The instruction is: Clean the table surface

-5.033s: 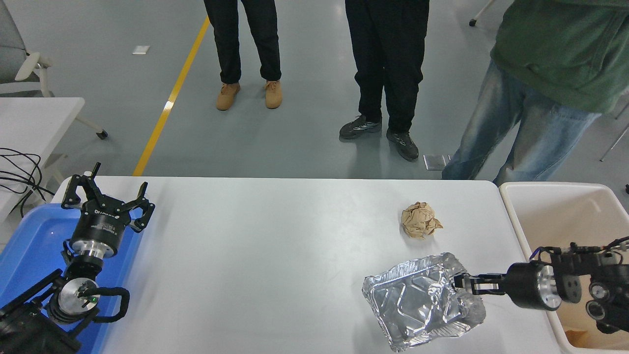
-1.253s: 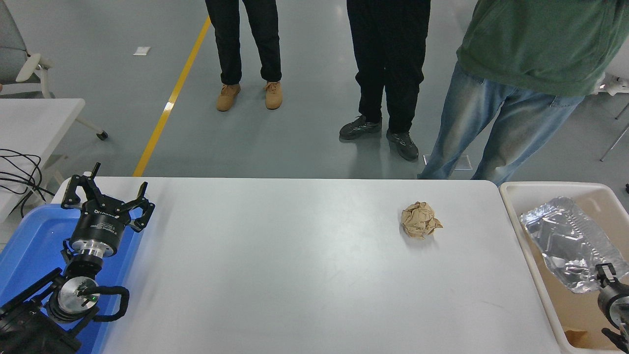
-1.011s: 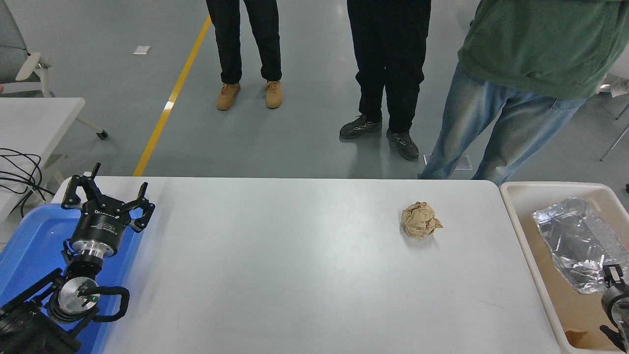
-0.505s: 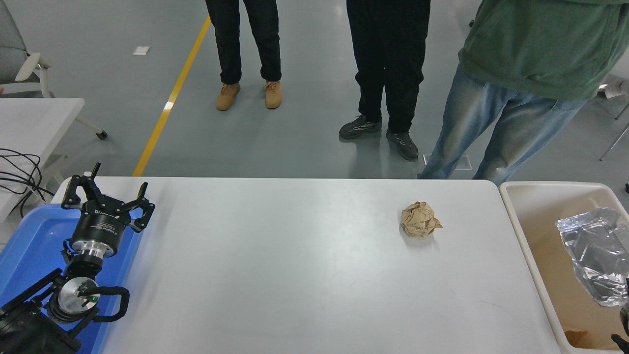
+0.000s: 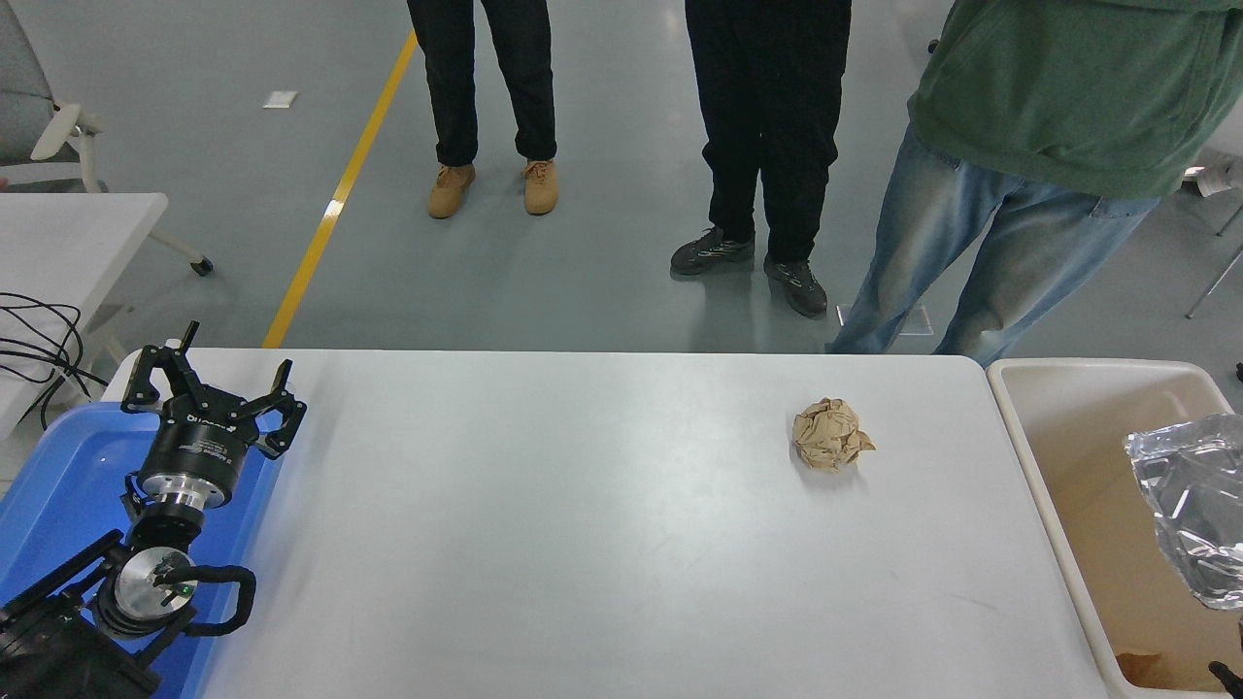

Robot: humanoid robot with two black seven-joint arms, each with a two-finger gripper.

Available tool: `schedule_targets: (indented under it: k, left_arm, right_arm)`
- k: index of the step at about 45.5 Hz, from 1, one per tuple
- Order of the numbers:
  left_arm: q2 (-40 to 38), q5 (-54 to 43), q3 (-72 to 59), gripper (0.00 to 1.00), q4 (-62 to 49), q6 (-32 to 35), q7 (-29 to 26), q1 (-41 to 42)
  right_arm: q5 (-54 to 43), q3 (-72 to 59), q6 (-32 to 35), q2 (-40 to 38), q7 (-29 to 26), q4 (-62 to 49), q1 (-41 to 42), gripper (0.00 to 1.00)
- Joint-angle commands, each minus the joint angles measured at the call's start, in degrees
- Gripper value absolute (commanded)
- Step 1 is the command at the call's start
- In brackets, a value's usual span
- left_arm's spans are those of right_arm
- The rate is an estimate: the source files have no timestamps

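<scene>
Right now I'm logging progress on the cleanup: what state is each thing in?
table surface: one piece of litter on it.
paper ball: crumpled, lying on the table.
foil tray: crushed, over the bin.
bin: open-topped, beside the table.
left gripper: open, parked over the blue tray.
right gripper: out of view.

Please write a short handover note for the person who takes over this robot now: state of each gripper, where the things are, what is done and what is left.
Left gripper: open, empty, parked at the table's left end above the blue tray.
Right gripper: out of view; only a small black part shows at the lower right corner.
Crumpled foil tray: over the beige bin beside the table's right end, at the picture's right edge; whether it is held cannot be seen.
Left to do: the crumpled brown paper ball lies on the table surface, right of centre, nothing touching it.
Three people stand at the far side.
</scene>
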Motion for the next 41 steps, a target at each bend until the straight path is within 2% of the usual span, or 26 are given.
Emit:
schedule_targets:
  k: [1, 22, 30, 41]
  left_arm:
    - [0.00, -0.01, 0.00, 0.99, 0.03, 0.00, 0.00, 0.00]
    - [0.00, -0.01, 0.00, 0.99, -0.05, 0.00, 0.00, 0.00]
    - [0.00, -0.01, 0.00, 0.99, 0.03, 0.00, 0.00, 0.00]
    - [0.00, -0.01, 0.00, 0.99, 0.03, 0.00, 0.00, 0.00]
  right_arm:
    - [-0.06, -0.53, -1.76, 0.05, 0.19, 0.16, 0.04, 0.99]
    - [-0.06, -0.36, -0.18, -0.65, -0.08, 0.25, 0.92, 0.99]
    - [0.02, 0.52, 3.42, -3.11, 0.10, 0.34, 1.09, 0.99]
    - [0.11, 2.98, 8.17, -5.66, 0.36, 0.16, 5.66, 0.98]
